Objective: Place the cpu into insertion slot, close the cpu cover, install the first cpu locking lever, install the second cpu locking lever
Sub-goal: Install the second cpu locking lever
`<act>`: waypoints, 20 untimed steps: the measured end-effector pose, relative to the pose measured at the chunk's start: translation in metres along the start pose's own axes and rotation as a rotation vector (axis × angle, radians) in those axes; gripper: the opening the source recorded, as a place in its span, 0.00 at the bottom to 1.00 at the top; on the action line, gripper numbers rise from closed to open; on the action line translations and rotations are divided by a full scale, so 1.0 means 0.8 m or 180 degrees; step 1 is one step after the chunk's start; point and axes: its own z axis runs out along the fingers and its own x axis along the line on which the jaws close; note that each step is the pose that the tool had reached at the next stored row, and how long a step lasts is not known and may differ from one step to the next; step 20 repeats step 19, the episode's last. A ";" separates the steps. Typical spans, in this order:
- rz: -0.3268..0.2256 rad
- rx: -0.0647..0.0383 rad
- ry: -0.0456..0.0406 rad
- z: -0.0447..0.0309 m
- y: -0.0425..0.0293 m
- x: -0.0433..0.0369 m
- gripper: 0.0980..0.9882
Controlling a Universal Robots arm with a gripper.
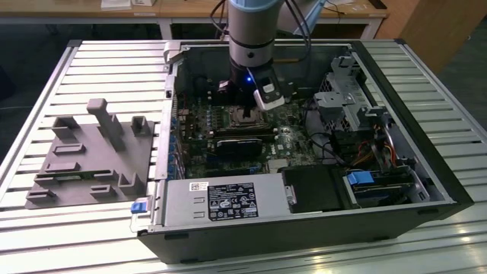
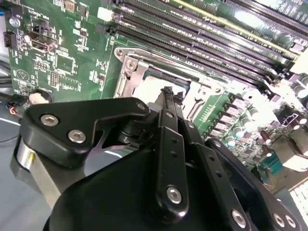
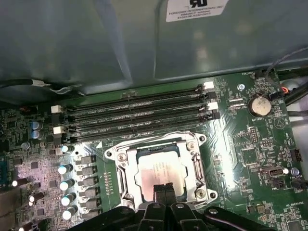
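Observation:
The cpu (image 3: 161, 172) lies flat in the insertion slot (image 3: 198, 169), its pale metal face showing through the window of the cpu cover (image 3: 126, 166). The silver cover lies down around the chip. My gripper (image 3: 166, 191) hangs just above the near edge of the chip, its two black fingertips pressed together with nothing between them. In the second wrist view the gripper (image 2: 169, 94) points at the slot's shiny rim (image 2: 129, 71). In the exterior view the gripper (image 1: 245, 107) is inside the open computer case, directly over the insertion slot (image 1: 245, 118).
Several long memory slots (image 3: 134, 115) run beside the socket. A black finned block (image 1: 243, 145), a grey power supply box (image 1: 220, 200) and a metal drive cage (image 1: 343, 103) crowd the case. A grey fixture (image 1: 91, 154) stands on the slatted table at the exterior view's left.

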 end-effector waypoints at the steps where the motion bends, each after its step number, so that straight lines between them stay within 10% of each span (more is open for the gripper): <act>1: -0.0001 0.0024 -0.0004 0.0003 0.0021 0.000 0.00; 20: -0.0003 0.0042 -0.0015 -0.0118 0.0095 0.001 0.00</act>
